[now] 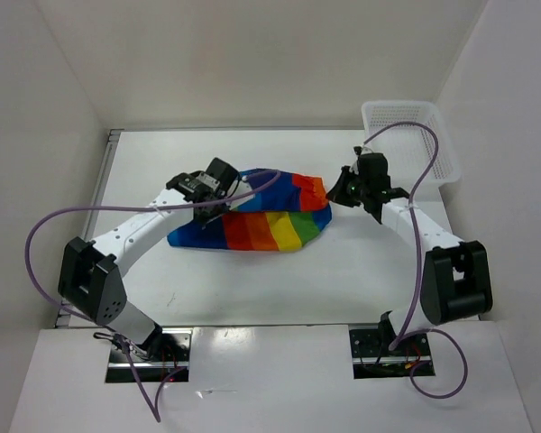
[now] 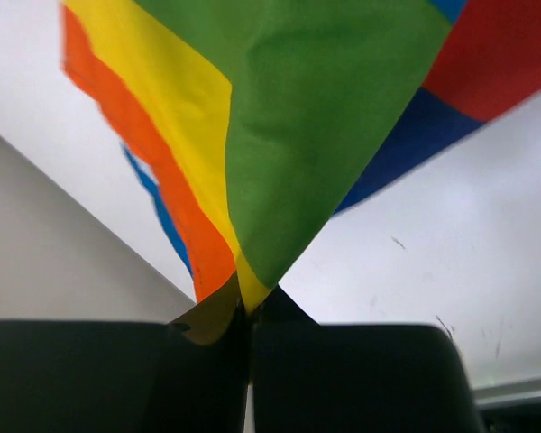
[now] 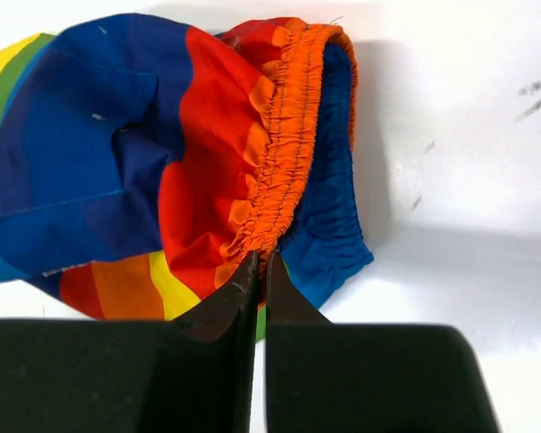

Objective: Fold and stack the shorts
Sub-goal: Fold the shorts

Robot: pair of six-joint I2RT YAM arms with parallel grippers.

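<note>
The rainbow-striped shorts (image 1: 261,216) lie bunched in the middle of the white table. My left gripper (image 1: 218,200) is at their left end, shut on a fold of green and yellow fabric (image 2: 279,162) that hangs taut from the jaws. My right gripper (image 1: 336,191) is at their right end, shut on the orange elastic waistband (image 3: 284,144); blue and red fabric (image 3: 108,153) spreads beyond it.
A white mesh plastic basket (image 1: 413,135) stands at the back right corner of the table (image 1: 279,280). White walls close in the table on the left, back and right. Purple cables loop from both arms.
</note>
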